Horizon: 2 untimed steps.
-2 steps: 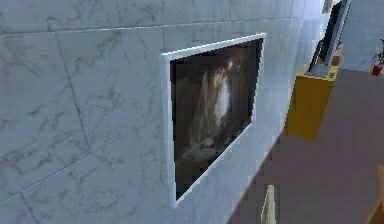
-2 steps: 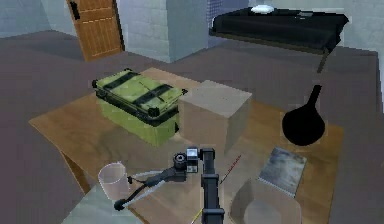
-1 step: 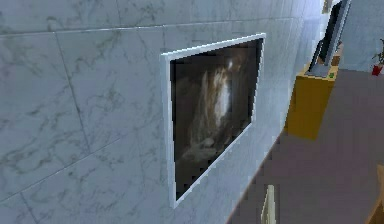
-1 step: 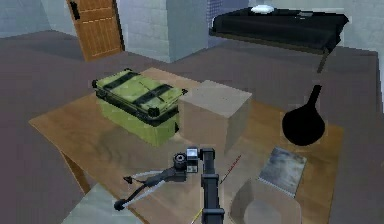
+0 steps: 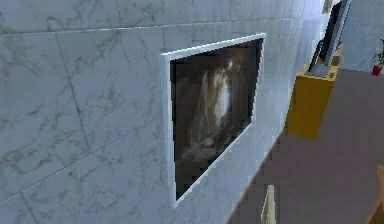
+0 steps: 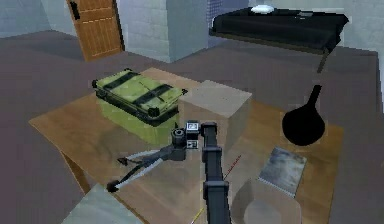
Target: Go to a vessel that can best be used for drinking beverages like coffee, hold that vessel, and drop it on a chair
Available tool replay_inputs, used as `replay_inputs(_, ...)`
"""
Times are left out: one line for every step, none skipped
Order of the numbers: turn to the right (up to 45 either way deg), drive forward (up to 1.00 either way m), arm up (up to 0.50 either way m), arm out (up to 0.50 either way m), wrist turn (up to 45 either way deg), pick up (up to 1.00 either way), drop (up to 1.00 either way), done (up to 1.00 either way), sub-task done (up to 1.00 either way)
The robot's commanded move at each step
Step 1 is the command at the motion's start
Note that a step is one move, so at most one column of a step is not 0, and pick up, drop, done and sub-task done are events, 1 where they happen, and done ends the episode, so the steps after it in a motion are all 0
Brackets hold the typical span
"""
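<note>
My gripper [image 6: 120, 172] reaches out over a wooden table [image 6: 70, 125], its dark body left of the two white marker squares on the arm [image 6: 212, 175]. Only bare tabletop lies behind its thin fingers [image 6: 140, 158], so it holds nothing. A pale grey rounded shape [image 6: 264, 205], perhaps a vessel, stands on the table just right of the arm near the arm side view's bottom edge. I cannot make out what it is.
On the table stand a green case [image 6: 135, 97], a tan box [image 6: 215, 110], a black round-bellied vase [image 6: 303, 120] and a flat grey slab [image 6: 283, 168]. Beyond are a wooden door [image 6: 98, 25] and dark furniture [image 6: 280, 25]. Ahead are a marble wall, a framed picture [image 5: 213, 105] and a yellow cabinet [image 5: 310, 100].
</note>
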Motion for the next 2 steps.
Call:
replay_inputs(0.0,0.0,0.0,-0.08,0.0,0.0,0.0,0.0,0.0)
replay_inputs(0.0,0.0,0.0,0.0,0.0,0.0,0.0,1.0,0.0)
